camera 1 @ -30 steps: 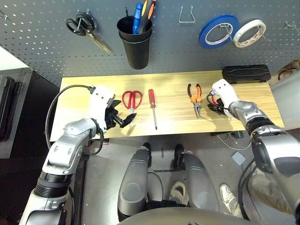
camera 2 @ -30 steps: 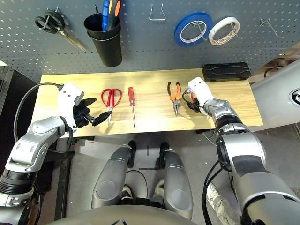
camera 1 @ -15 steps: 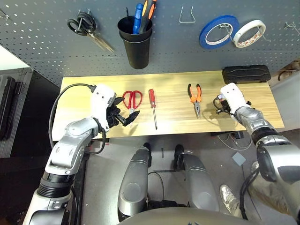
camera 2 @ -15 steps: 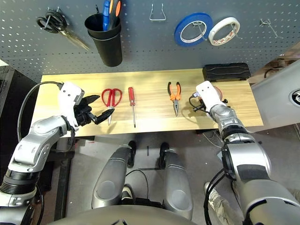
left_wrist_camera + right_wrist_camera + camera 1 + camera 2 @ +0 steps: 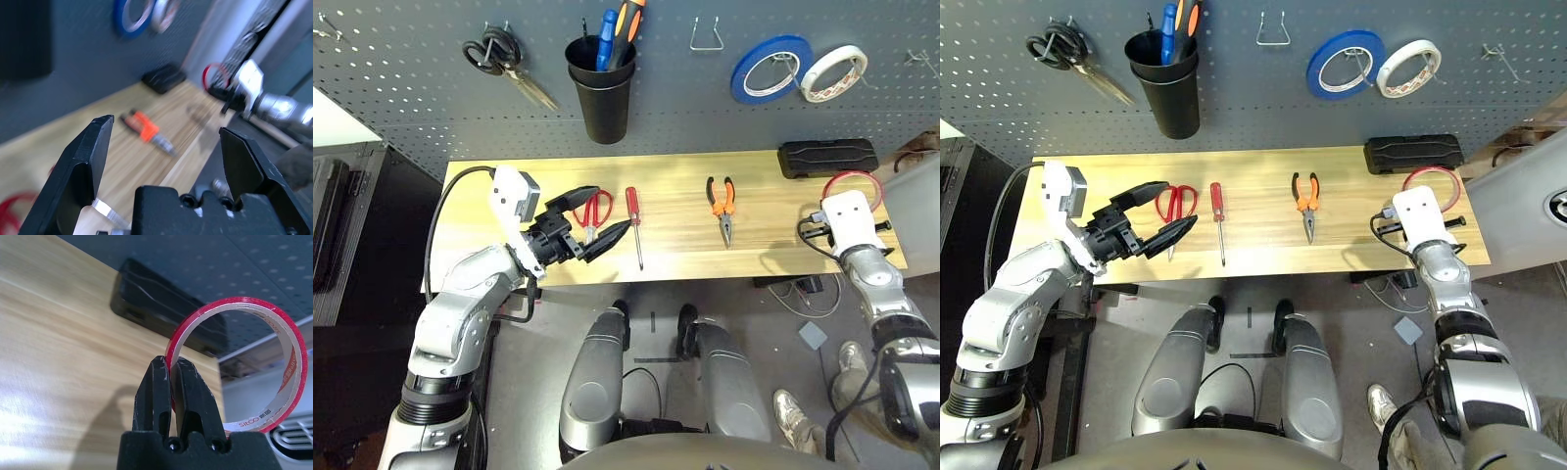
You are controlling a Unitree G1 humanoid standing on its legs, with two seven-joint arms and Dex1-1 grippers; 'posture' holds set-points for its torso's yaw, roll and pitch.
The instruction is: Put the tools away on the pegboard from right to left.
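Tape ring [image 5: 302, 364] is rising off the table [image 5: 671, 257] in the right gripper [image 5: 168, 366], jaws pinching its rim. Pegboard [image 5: 675, 127] hanging is coming next. Left gripper [image 5: 166, 125] is reaching inward, jaws spreading wide near the red scissors [image 5: 590, 217].

I saw orange-and-black pliers [image 5: 722, 209] at centre, a glossy red tape ring [image 5: 299, 350] at right, and grey, dotted pegboard [image 5: 666, 78] up top.

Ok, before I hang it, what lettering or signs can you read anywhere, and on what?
"SITCO", on the inside of the red tape ring.
More print inside that ring: too small to read surely.
Print inside the white tape roll: too small to read.
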